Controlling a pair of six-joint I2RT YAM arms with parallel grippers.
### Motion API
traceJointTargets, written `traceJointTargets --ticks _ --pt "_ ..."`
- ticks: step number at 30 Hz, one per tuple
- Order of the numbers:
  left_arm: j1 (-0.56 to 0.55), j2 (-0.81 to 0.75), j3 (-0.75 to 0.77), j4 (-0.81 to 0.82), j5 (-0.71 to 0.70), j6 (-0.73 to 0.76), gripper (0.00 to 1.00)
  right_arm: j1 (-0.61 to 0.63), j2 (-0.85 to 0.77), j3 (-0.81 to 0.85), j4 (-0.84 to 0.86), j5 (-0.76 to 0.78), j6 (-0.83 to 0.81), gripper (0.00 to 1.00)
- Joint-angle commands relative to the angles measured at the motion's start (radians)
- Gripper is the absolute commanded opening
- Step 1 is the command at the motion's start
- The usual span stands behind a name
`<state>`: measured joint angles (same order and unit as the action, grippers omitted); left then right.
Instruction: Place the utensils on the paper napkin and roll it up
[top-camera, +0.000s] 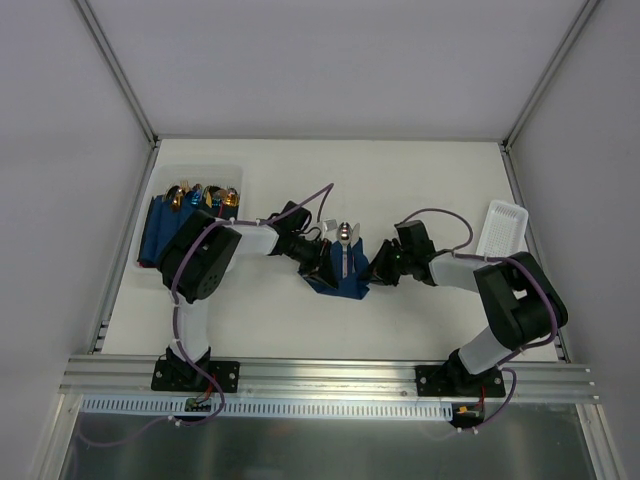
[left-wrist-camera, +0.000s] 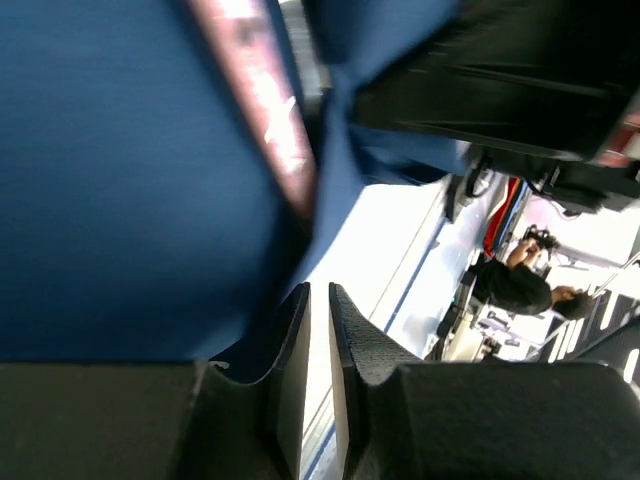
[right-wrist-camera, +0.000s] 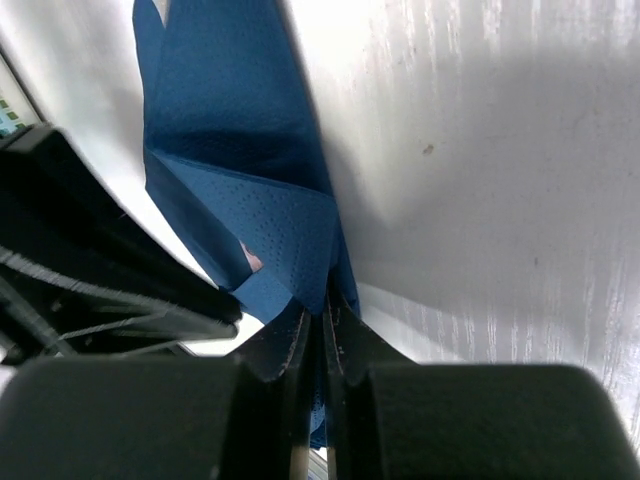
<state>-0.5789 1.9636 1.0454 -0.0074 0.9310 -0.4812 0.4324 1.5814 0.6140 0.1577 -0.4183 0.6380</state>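
Note:
The dark blue paper napkin (top-camera: 345, 282) lies crumpled mid-table, with the silver utensils (top-camera: 346, 235) on it and a spoon bowl sticking out at the far end. My left gripper (top-camera: 322, 262) is at the napkin's left edge. In the left wrist view its jaws (left-wrist-camera: 319, 290) stand a thin slit apart with only table showing between them. The napkin (left-wrist-camera: 120, 180) and a utensil handle (left-wrist-camera: 262, 110) loom just beyond the tips. My right gripper (top-camera: 377, 268) is at the napkin's right corner. Its jaws (right-wrist-camera: 322, 305) are shut on a fold of the napkin (right-wrist-camera: 250, 160), which rises from the pinch.
A clear bin (top-camera: 148, 262) at the far left holds several blue rolled bundles (top-camera: 165, 228) with copper-gold heads. A white perforated tray (top-camera: 502, 228) lies at the right edge. An aluminium rail (top-camera: 330, 375) runs along the near edge by the arm bases.

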Motion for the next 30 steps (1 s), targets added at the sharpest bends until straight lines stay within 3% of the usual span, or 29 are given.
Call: traceJointTargets --ticks 1,14,30 --pt "0.021 0.044 0.033 -0.035 -0.027 0.026 0.13 0.011 -0.037 0.053 -0.044 0.032 -0.024 0.07" --pt "0.027 0.09 0.062 -0.077 -0.061 0.041 0.11 0.045 -0.049 0.147 -0.113 0.047 -0.008 0.08" --pt "0.027 0.092 0.062 -0.08 -0.055 0.038 0.11 0.117 0.078 0.216 -0.063 0.047 0.042 0.07"
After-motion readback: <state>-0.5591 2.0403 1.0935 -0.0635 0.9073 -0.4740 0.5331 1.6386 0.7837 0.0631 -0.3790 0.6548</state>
